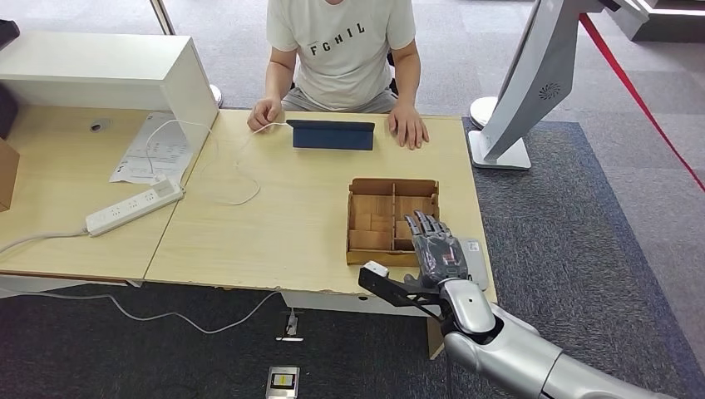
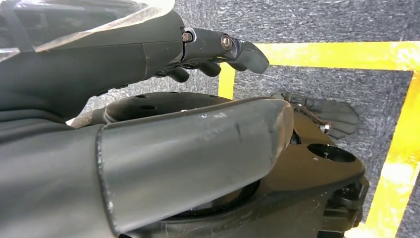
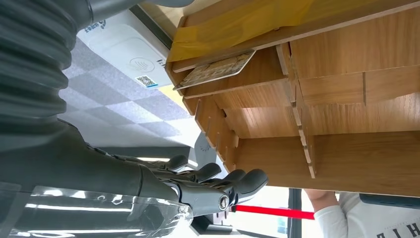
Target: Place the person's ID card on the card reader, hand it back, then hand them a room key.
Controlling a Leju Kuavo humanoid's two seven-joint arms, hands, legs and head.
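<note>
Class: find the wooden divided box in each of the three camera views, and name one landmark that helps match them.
Head view: wooden box right of table centre, under the right hand.
Left wrist view: not in it.
Right wrist view: wooden box across the upper right.
Shared landmark: white card reader beside the box.

Card (image 3: 216, 70) inside wooden organizer (image 1: 392, 221)

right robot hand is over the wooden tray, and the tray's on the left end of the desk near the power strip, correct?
Not quite. The right robot hand is over the wooden tray, but the head view shows the tray at the desk's right end; the power strip lies far off to the left.
</note>
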